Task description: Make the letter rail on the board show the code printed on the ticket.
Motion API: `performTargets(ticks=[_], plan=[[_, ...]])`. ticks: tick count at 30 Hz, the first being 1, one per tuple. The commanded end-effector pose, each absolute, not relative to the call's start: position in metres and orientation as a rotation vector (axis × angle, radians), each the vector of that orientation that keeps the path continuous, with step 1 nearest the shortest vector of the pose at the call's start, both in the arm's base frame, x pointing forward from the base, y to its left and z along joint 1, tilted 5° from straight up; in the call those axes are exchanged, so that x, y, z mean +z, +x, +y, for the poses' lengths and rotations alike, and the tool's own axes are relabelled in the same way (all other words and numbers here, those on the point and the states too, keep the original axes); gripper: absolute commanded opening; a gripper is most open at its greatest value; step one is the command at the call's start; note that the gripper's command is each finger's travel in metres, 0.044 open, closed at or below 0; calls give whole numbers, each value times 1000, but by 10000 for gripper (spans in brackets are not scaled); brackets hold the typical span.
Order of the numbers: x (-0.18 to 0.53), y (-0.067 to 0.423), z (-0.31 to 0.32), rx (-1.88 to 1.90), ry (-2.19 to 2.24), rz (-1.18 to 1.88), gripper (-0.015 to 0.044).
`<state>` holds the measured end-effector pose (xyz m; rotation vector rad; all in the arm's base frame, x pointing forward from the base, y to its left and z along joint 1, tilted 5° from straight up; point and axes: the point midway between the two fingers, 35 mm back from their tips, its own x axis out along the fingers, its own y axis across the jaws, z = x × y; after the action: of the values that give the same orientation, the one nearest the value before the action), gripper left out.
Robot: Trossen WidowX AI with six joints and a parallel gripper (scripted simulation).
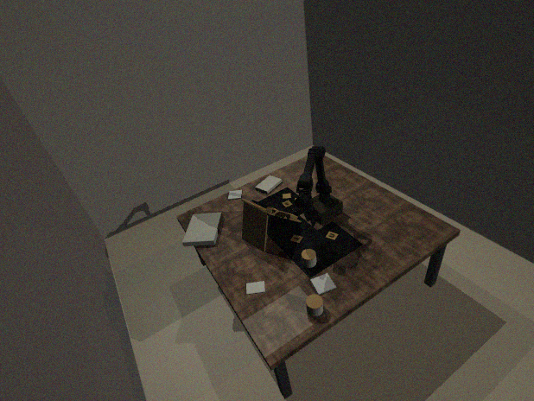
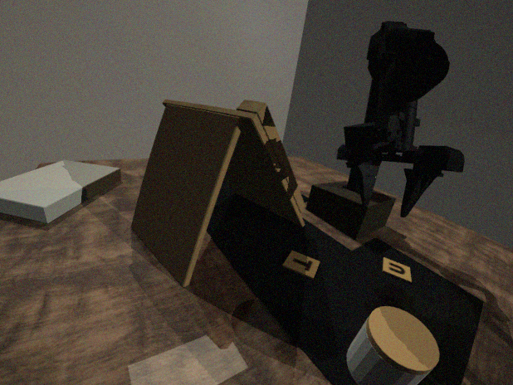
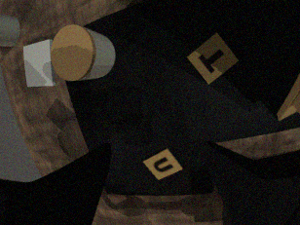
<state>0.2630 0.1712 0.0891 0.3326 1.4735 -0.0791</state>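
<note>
Counter carries everything, so take it from big to small. Your board stands as a tent beside the black mat, its rail running along the slanted face toward the arm's base. Your gripper hangs above the mat's near end, fingers parted and holding nothing. Directly beneath it, in the wrist view, lies the U tile, flat on the mat; the T tile sits farther off toward the board. Judging from that, U is your nearer pick, and a straight descent should do. The lidded jar stands on the mat's corner, closed, contents unseen; keep well apart from it.
</note>
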Motion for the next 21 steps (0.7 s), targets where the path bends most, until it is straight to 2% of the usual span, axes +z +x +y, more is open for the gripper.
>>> performTargets(ticks=[1,15,21], plan=[[41,217,196,-457,562,1495,340],[-5,156,212,-924,861,1338,340],[-8,150,215,-955,883,1320,340]])
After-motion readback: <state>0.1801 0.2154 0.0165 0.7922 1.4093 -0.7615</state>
